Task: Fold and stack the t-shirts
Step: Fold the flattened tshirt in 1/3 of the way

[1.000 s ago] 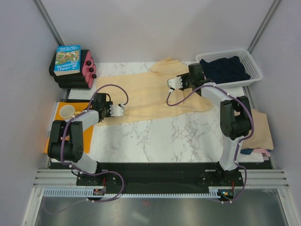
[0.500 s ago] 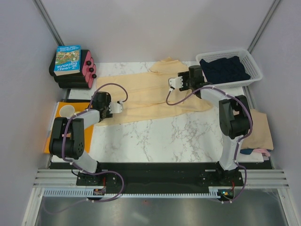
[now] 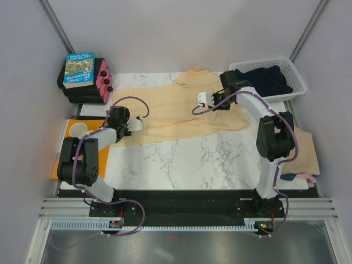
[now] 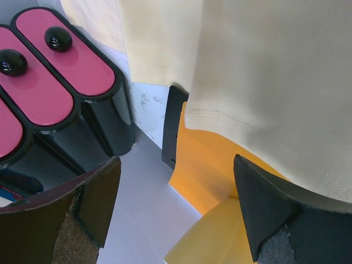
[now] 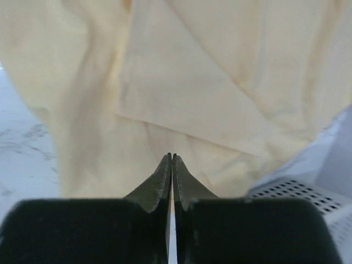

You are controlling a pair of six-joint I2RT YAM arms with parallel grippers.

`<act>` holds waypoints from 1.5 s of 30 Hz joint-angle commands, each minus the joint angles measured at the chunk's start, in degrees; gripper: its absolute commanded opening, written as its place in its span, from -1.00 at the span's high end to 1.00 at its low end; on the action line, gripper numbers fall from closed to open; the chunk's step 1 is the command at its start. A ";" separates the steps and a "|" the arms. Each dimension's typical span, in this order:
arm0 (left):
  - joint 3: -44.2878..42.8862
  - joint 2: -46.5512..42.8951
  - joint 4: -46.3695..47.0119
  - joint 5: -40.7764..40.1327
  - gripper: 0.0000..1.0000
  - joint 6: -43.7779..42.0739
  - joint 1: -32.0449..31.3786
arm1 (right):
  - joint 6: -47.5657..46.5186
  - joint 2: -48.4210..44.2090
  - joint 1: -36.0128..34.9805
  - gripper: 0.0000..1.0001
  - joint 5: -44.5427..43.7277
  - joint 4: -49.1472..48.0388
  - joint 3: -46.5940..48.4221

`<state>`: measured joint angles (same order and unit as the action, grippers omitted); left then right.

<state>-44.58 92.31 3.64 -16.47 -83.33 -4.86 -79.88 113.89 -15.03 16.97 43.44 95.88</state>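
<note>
The white-veined marble table [image 3: 181,159] carries the pale yellow t-shirt [image 3: 170,113], a soft, faintly creased cloth spread over its far half. Its long axis runs left to right, and one sleeve pokes toward the far edge. A white perforated basket [image 3: 297,82] at the far right holds the dark navy t-shirt [image 3: 264,80], bunched up. The tan t-shirt [image 3: 305,151] lies at the right edge over a sliver of the pink t-shirt [image 3: 309,177].

The left end effector [image 3: 137,125] sits at the yellow shirt's stitched left hem with fingers spread wide and nothing between them. That hem lies just to its right, so this arm looks the nearer for the next grasp. The right end effector [image 3: 203,99] is over the shirt's right part, tips pressed together, with no cloth visibly caught.
</note>
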 commanded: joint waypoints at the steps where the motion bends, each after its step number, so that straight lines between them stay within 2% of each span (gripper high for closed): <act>1: -0.42 -0.82 2.51 -0.58 -0.80 1.33 -0.50 | 1.04 2.30 -1.58 1.00 3.60 8.85 -0.34; 9: -0.69 -0.82 2.51 -0.93 -0.80 2.29 -0.94 | 1.48 5.64 -2.55 1.00 2.63 9.65 -0.60; 15: 0.37 -1.43 2.43 -0.93 -0.80 2.56 -1.03 | 1.30 5.82 -2.73 0.54 1.84 8.86 -1.13; 20: 0.37 -1.17 2.51 -0.93 -0.80 2.65 -1.03 | 1.57 6.61 -2.81 0.44 1.48 7.80 -0.69; 25: 0.19 -1.00 2.77 -1.11 -0.80 2.65 -1.03 | 1.83 7.05 -3.25 0.43 1.14 6.48 -0.69; 36: 0.02 -0.47 3.65 -1.29 -0.81 2.56 -1.03 | 3.32 8.90 -4.31 0.53 0.78 3.67 -0.51; 37: 0.02 -0.47 3.57 -1.28 -0.81 2.65 -1.03 | 3.50 8.98 -4.40 0.57 0.43 3.58 -0.51; 41: -0.07 -0.20 3.66 -1.20 -0.81 2.56 -1.03 | 3.68 8.64 -4.66 0.99 -1.15 1.74 -0.60; 45: -0.25 0.06 3.57 -0.93 -0.81 2.47 -1.03 | 3.06 7.58 -4.66 1.00 -2.47 -0.28 -0.60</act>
<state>-44.27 92.31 4.91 -17.43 -82.76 -5.65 -76.66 122.50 -19.29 15.35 46.24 95.04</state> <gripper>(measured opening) 0.900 0.008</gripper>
